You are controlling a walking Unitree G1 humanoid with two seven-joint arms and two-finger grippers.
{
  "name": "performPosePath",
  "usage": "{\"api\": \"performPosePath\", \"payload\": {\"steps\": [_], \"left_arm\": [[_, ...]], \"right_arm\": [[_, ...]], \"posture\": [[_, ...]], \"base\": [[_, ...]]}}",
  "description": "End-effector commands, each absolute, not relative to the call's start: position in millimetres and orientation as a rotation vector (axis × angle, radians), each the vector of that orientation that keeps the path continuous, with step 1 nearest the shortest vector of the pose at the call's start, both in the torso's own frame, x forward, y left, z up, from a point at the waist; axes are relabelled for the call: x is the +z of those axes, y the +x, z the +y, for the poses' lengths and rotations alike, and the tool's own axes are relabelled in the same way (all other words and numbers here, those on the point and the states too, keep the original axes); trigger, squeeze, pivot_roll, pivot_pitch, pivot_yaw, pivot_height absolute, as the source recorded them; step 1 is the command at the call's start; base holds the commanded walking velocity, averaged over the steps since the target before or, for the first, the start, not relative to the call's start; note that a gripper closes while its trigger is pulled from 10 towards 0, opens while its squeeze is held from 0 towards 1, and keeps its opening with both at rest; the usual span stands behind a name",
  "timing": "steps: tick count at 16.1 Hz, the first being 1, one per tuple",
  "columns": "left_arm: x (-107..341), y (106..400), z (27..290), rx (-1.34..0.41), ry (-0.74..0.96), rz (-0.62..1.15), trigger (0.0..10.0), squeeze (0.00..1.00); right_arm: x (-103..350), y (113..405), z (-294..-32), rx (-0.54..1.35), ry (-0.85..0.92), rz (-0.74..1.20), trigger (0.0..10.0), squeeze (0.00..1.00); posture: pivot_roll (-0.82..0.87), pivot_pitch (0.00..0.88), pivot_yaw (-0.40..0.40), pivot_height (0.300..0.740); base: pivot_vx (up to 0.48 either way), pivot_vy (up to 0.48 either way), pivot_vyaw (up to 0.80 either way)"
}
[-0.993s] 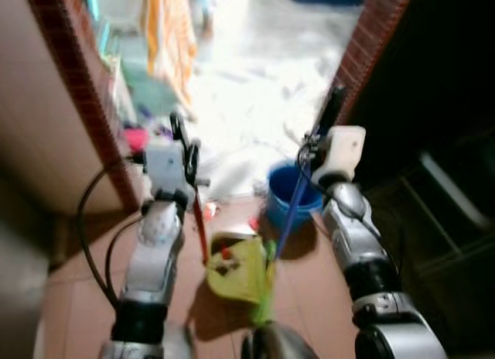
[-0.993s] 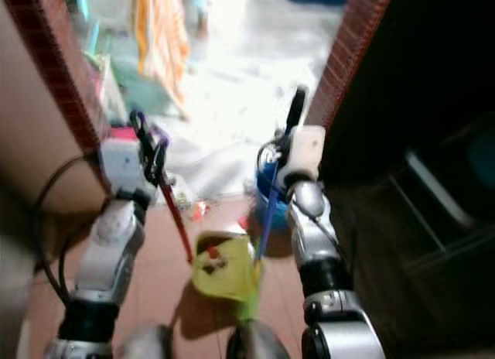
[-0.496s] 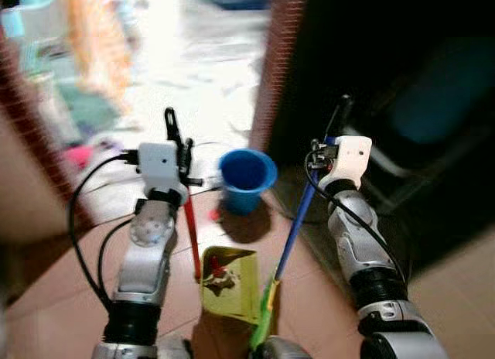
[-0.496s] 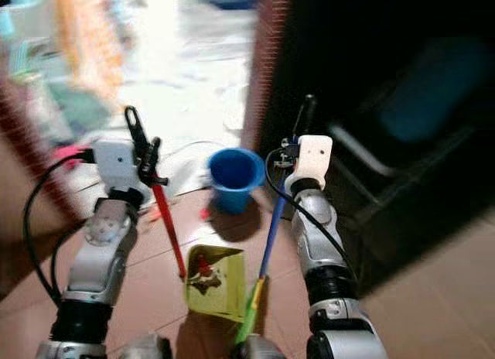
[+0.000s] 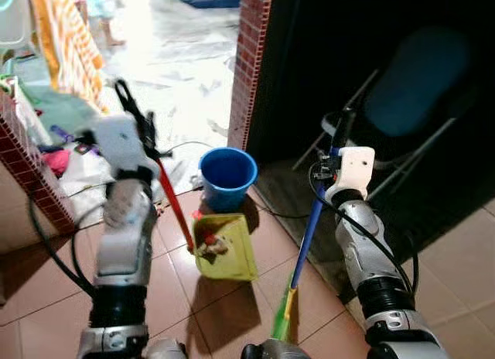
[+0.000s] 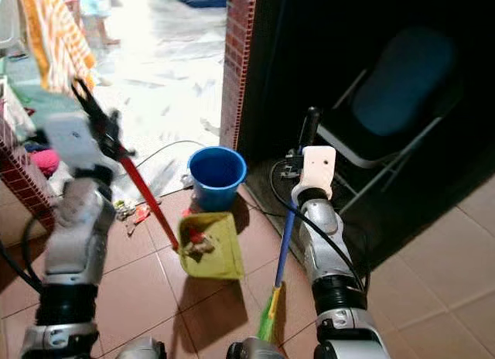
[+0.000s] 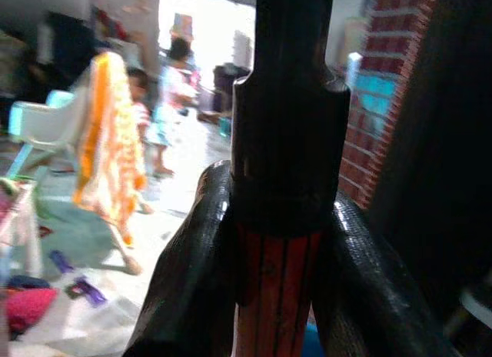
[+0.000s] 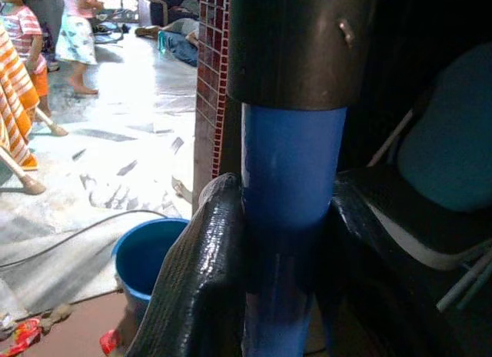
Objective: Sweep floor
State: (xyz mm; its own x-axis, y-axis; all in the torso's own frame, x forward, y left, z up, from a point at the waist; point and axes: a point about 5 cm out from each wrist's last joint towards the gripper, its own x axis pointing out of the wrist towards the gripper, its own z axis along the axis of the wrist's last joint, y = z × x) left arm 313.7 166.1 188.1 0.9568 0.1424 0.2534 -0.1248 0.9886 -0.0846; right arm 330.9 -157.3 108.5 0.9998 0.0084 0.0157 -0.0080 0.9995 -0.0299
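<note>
Two-armed sweeping stance on a tiled floor (image 5: 232, 312) beside a brick pillar (image 5: 249, 57). The left tool (image 5: 133, 119) is closed around the red handle of the dustpan (image 5: 224, 247), its fingers (image 7: 181, 284) pressed against either side of the shaft just below a dark end cap. The right tool (image 5: 340, 138) is closed in the same way on the blue handle of the broom (image 5: 308, 235), below its black end cap.

The dustpan is yellow-green and is held up off the tiles near the robot, between the two arms, with a small heap of red and pale litter in the part nearest its handle. Its handle rises leftward and away to the left tool. The broom's long axis runs from the right tool down and toward the robot, slightly leftward; its green head (image 5: 282, 320) meets the floor just right of the pan and nearer than it. The pan therefore lies to the left of the broom head, so the right arm is the one placed to push debris across into it.

A blue bucket (image 5: 227, 177) stands just beyond the pan, near the pillar's foot. More scraps (image 6: 131, 213) lie on the tiles to the left. A folding chair (image 5: 394, 119) stands in the dark area at far right. A person (image 8: 77, 34) stands on the bright floor beyond.
</note>
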Motion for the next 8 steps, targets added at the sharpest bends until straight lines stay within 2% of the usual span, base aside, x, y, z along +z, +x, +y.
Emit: {"api": "performPosePath", "payload": {"steps": [1,4,6,8], "left_arm": [[227.4,313.7,163.1,0.133,-0.112,-0.410,10.0,0.00],[261.3,318.0,164.1,0.133,-0.151,-0.501,10.0,0.00],[264.5,319.3,165.6,0.139,-0.142,-0.512,10.0,0.00],[266.6,325.4,168.5,0.157,-0.143,-0.520,10.0,0.00]], "right_arm": [[122.1,334.6,-161.9,-0.006,-0.061,-0.080,10.0,0.00],[120.7,335.8,-156.9,0.008,-0.064,-0.076,10.0,0.00],[120.6,335.7,-155.9,0.014,-0.067,-0.078,10.0,0.00],[119.7,335.7,-154.3,0.023,-0.063,-0.074,10.0,0.00]], "posture": [[-0.03,0.000,-0.087,0.740],[-0.03,0.000,-0.088,0.740],[-0.03,0.000,-0.088,0.740],[-0.03,0.000,-0.088,0.740]], "base": [[0.000,0.000,0.00],[0.000,0.000,0.00],[0.000,0.000,0.00],[0.000,0.000,-0.78]]}}
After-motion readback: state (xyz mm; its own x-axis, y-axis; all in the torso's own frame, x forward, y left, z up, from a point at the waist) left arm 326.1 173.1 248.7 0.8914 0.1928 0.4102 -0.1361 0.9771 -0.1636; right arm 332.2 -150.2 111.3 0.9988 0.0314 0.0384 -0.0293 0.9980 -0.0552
